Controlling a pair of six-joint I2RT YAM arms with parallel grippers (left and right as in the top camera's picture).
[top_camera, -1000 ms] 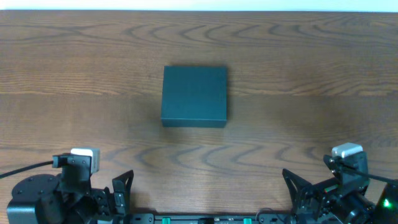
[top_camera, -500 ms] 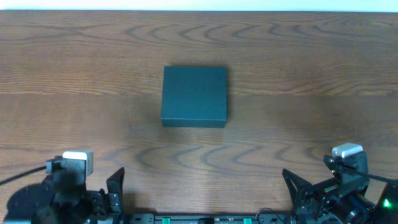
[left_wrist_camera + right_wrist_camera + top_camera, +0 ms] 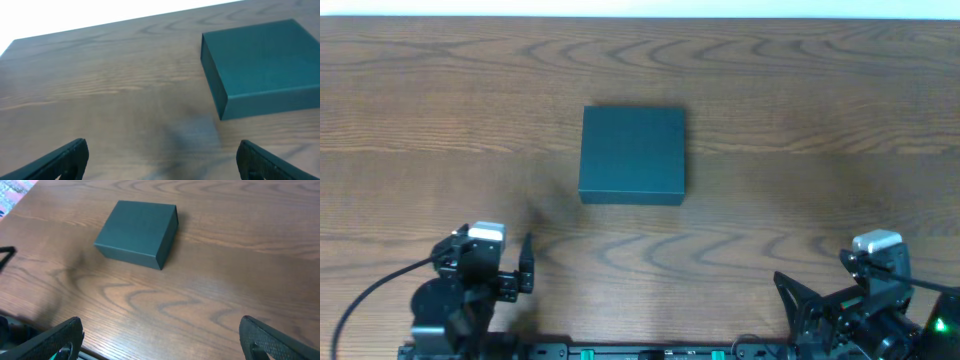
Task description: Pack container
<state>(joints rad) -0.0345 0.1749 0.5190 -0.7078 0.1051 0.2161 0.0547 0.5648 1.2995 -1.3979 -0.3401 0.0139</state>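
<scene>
The left end effector (image 3: 162, 152) and right end effector (image 3: 161, 327) are spread wide, empty, over the brown wood-grain counter (image 3: 820, 100). The dark teal matte square container (image 3: 632, 152) is set closed, at one o'clock from the left, eleven o'clock from the right; its contents are hidden.

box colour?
Dark teal, matte, plain; the container shows best in the right wrist view.

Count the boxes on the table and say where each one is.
1. The dark teal box sits shut near the middle of the wooden table, with nothing touching it. No other box shows in any view.
</scene>
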